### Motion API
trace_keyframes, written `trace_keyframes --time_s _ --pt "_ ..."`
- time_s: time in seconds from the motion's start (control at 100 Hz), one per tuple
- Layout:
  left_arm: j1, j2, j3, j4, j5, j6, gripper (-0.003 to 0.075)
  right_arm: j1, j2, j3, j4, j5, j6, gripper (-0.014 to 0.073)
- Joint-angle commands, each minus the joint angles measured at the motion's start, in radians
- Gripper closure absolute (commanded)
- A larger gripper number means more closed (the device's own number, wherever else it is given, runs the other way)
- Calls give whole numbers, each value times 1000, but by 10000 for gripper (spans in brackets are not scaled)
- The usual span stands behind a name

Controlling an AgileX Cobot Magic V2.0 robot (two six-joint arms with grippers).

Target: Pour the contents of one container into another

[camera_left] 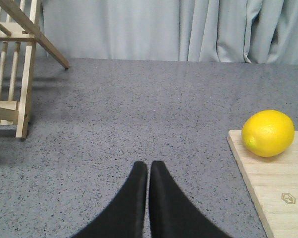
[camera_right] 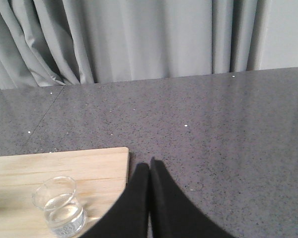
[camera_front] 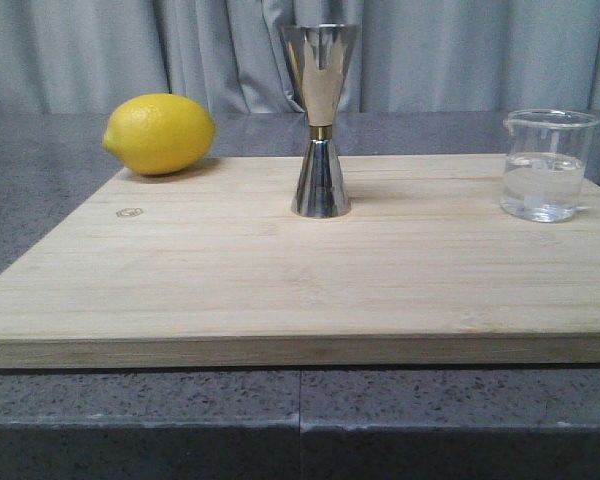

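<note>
A clear glass beaker (camera_front: 546, 165) holding some clear liquid stands upright at the right end of the wooden board (camera_front: 230, 290). The right wrist view shows the same beaker (camera_right: 59, 206) near the board's corner. The polished steel jigger (camera_front: 320, 120), with a gold band at its waist, stands upright at the board's middle back. My left gripper (camera_left: 148, 166) is shut and empty over the grey counter, left of the board. My right gripper (camera_right: 150, 166) is shut and empty, just off the board's right edge, beside the beaker. Neither arm shows in the front view.
A yellow lemon (camera_front: 160, 133) rests at the board's back left corner, also the lemon (camera_left: 267, 133) in the left wrist view. A wooden rack (camera_left: 12, 69) stands on the speckled grey counter (camera_left: 139, 114) further left. Grey curtains (camera_front: 130, 50) hang behind.
</note>
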Motion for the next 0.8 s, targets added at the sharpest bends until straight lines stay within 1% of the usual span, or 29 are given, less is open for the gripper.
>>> trace_keyframes --time_s 0.0,0.26,0.33,0.36,0.4,0.43,0.46,0.48,0.51,0.52,0.53,0.57,0.6,0.63,0.67,0.79 --pt "2 16 -34 -14 -72 -10 739 2 17 -33 -3 -85 -10 652" --pt "2 16 -34 -14 -72 -10 739 2 17 -33 -3 -68 -10 649" --pt "5 16 -34 -14 -74 -10 735 2 17 -33 -3 -62 -10 620" --pt "5 16 -34 -10 -74 -10 722 2 17 -33 -3 -62 -10 580" --pt "5 16 -34 -6 -74 -10 679 2 17 -33 -5 -62 -10 519" --pt "5 16 -34 0 -74 -10 633 2 17 -33 -8 -62 -10 443" --pt "5 16 -34 2 -74 -10 560 2 17 -33 -11 -62 -10 376" --pt "5 16 -34 4 -74 -10 528 2 17 -33 -15 -60 -10 326" --pt "5 16 -34 6 -74 -10 445 2 17 -33 -21 -60 -10 263" --pt "5 16 -34 6 -74 -10 428 2 17 -33 -24 -60 -10 235" --pt "5 16 -34 6 -74 -10 396 2 17 -33 -24 -60 -10 222" --pt "5 16 -34 6 -74 -10 323 2 17 -32 -24 -60 -10 157" --pt "5 16 -34 6 -74 -10 263 2 17 -32 -24 -60 -10 127" --pt "5 16 -34 6 -74 -10 230 2 17 -32 -24 -60 -10 109" --pt "5 16 -34 4 -74 -10 207 2 17 -32 -24 -60 -10 99" --pt "5 16 -34 4 -74 -10 208 2 17 -32 -24 -60 -10 102"
